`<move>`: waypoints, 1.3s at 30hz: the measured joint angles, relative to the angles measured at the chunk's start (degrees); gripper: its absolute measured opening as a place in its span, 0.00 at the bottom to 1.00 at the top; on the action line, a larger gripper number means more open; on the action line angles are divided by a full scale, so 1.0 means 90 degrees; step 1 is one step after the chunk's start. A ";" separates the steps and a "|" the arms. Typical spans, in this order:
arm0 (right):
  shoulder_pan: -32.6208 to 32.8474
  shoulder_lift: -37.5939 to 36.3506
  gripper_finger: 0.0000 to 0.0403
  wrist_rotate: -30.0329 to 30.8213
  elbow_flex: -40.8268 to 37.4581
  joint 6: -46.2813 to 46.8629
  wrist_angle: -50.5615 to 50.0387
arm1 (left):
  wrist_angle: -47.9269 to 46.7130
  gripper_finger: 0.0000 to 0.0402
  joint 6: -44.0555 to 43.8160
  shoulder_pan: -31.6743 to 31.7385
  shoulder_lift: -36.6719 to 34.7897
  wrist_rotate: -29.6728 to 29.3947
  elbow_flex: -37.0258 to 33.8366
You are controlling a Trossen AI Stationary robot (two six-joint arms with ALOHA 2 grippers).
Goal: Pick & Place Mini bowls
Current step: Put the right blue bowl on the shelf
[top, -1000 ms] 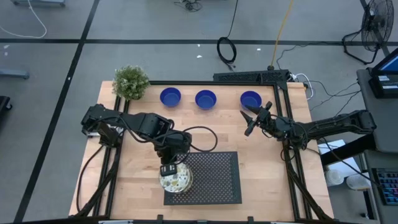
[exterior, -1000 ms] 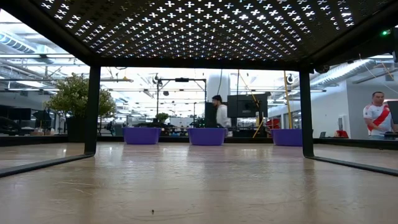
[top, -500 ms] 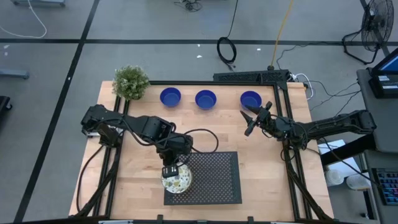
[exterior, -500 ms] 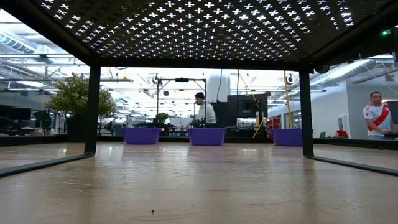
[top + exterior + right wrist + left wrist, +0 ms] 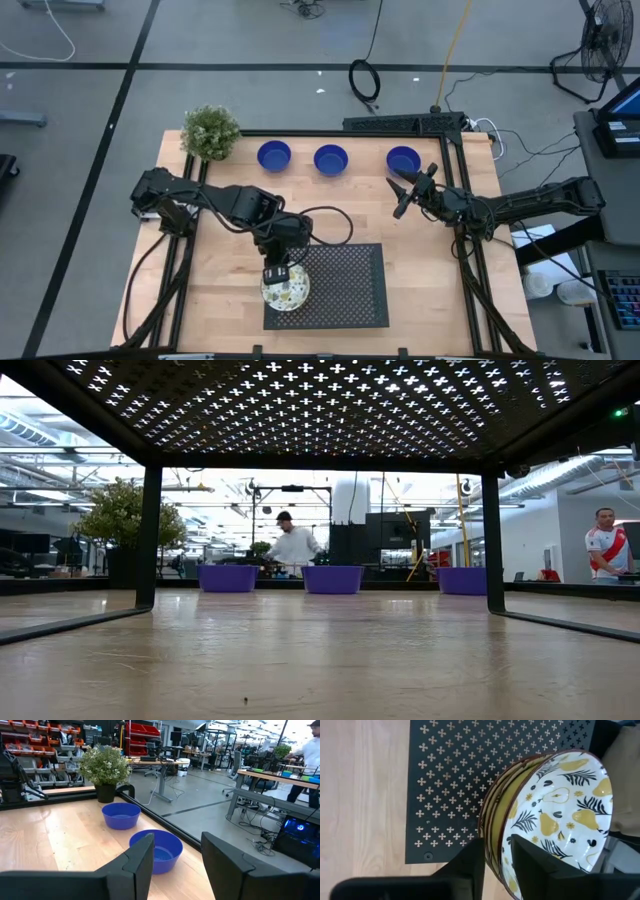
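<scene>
High view: three glossy blue round bowls [image 5: 331, 158] lined the tabletop's [image 5: 220, 260] far edge; left gripper [image 5: 279, 275] over stacked white pear-patterned bowls [image 5: 285, 290] on the black perforated stand [image 5: 345, 285].

Left wrist view: fingers [image 5: 470, 865] straddled the top bowl's rim, slightly parted.

Right wrist view: right gripper [image 5: 172, 855] waited, fingers apart, empty.

Seemingly half placed.

left claw [image 5: 277, 277] over speckled bowls [image 5: 286, 290], blue bowls [image 5: 331, 159]

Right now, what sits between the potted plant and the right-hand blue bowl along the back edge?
In the high view, two more blue bowls sit between the potted plant and the right-hand blue bowl.
</scene>
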 joint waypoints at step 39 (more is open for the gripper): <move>-0.0001 0.0000 0.38 0.0012 0.0002 -0.0024 -0.0337 | 0.4107 0.28 0.3815 0.1914 -0.3906 -0.2253 -0.3434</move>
